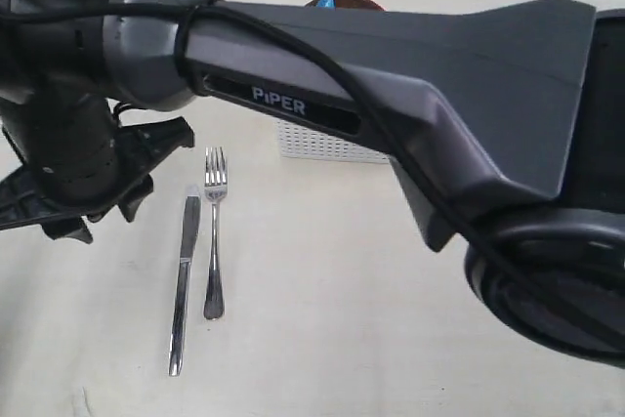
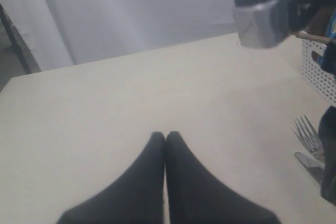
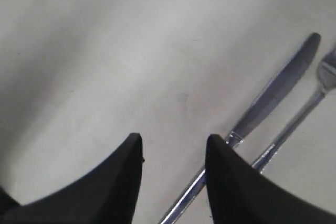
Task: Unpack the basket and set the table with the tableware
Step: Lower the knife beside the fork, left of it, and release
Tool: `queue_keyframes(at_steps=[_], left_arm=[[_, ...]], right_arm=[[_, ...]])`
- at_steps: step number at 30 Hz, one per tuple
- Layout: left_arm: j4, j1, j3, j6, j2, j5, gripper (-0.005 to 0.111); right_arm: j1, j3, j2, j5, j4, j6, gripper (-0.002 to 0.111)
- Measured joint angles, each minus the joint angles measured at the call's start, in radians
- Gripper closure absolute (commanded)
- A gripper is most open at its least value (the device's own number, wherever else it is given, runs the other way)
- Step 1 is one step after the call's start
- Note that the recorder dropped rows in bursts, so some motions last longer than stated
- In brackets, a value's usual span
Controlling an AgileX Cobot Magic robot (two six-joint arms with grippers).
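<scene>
- The knife (image 1: 183,280) and fork (image 1: 213,231) lie side by side on the pale bench (image 1: 342,339), close together and roughly parallel.
- In the exterior view the knife is on the left and the fork on the right. The fork's prongs point toward the far edge, and the knife sits a little nearer the camera.
- The white basket (image 1: 322,144) stands on the bench beyond the fork. Only a strip of its perforated wall shows under the right arm (image 1: 391,75).
- That grey arm fills most of the exterior view, reaching across from the right side to the left side of the cutlery.
- The right end effector (image 3: 173,142) hangs over bare bench just beside the knife's handle. Its two black fingers stand apart with nothing between them.
- The left end effector (image 2: 165,136) has its fingers pressed together, holding nothing, above open bench.
- The left wrist view catches the fork prongs, the knife tip and a corner of the basket at one edge of the frame.
- A reddish-brown plate (image 1: 356,2) rim and something blue peek out behind the arm at the far side. Whether they sit inside the basket cannot be told.
</scene>
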Motion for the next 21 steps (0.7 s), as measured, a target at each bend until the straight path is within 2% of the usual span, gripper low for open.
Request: queue_keyframes(at_steps=[4, 9, 13, 21], left_arm=[[0.000, 0.000, 0.000, 0.000, 0.000, 0.000, 0.107], [0.000, 0.000, 0.000, 0.000, 0.000, 0.000, 0.107], [0.000, 0.000, 0.000, 0.000, 0.000, 0.000, 0.107], [0.000, 0.000, 0.000, 0.000, 0.000, 0.000, 0.107]], right_arm=[[-0.046, 0.153, -0.008, 0.000, 0.000, 0.079, 0.070], [-0.045, 0.325, -0.033, -0.220, 0.118, 0.104, 0.070], [-0.046, 0.334, -0.015, -0.266, 0.096, 0.114, 0.070], [-0.094, 0.332, -0.013, -0.233, 0.082, 0.118, 0.070]])
